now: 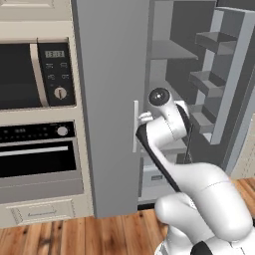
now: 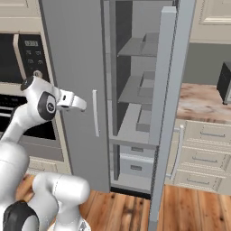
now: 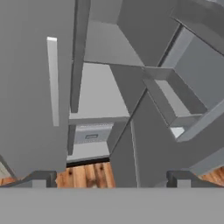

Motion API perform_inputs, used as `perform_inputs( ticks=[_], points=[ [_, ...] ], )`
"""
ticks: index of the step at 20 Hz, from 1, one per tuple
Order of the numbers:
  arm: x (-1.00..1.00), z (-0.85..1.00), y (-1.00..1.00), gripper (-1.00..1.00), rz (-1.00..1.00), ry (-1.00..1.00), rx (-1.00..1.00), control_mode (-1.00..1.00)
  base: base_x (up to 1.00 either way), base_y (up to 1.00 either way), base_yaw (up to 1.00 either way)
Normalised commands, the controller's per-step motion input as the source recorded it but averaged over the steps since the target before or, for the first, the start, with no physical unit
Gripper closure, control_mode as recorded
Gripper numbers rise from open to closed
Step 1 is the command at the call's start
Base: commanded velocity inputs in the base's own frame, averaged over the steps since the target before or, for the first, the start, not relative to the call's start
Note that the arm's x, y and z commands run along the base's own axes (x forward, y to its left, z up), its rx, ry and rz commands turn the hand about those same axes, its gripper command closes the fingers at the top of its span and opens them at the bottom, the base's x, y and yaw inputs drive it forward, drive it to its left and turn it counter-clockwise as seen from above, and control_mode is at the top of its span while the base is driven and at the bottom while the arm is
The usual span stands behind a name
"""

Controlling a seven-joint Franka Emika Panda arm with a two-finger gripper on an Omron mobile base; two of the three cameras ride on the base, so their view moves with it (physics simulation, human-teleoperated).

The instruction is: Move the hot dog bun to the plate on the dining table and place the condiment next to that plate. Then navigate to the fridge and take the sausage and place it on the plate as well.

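Observation:
The grey fridge (image 1: pixel 112 99) stands before me with its left door (image 2: pixel 72 54) shut and its right door (image 2: pixel 169 90) swung open. Grey shelves (image 2: pixel 135 47) and lower drawers (image 3: pixel 92 133) show inside. My gripper (image 3: pixel 111 179) is open with nothing between its fingertips (image 3: pixel 41 177), and it looks into the open compartment. The hand (image 2: pixel 74 103) hovers level with the pale bar handle (image 1: pixel 135 127) of the shut door, just left of it in the right base view. The sausage, hot dog bun, condiment, plate and dining table are out of view.
A cream column with a microwave (image 1: pixel 30 74) and an oven (image 1: pixel 37 159) stands left of the fridge. To the right runs a marbled counter (image 2: pixel 203 103) with cream drawers and a dark appliance (image 2: pixel 224 81). The open door's bins (image 1: pixel 214 82) jut out on the right.

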Motion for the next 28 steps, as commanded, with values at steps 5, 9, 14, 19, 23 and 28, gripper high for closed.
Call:
perform_inputs(
  ticks=[5,9,14,19,23,28],
  points=[
    [0.56,-0.08,0.17,-1.0,0.0,0.03,0.25,-1.0,0.0,0.0,0.0],
    [0.48,-0.24,0.0,-1.0,0.0,0.05,0.13,-1.0,0.0,0.0,0.0],
    [0.49,-0.35,0.05,-1.0,0.0,0.09,0.1,-1.0,0.0,0.0,0.0],
    [0.47,-0.4,0.03,-1.0,0.02,0.04,0.04,-1.0,0.0,0.0,0.0],
    [0.52,-0.37,0.0,-1.0,0.04,0.0,0.01,-1.0,0.0,0.0,0.0],
    [0.57,-0.31,0.0,-1.0,0.05,-0.04,0.0,-1.0,0.0,0.0,0.0]
  ],
)
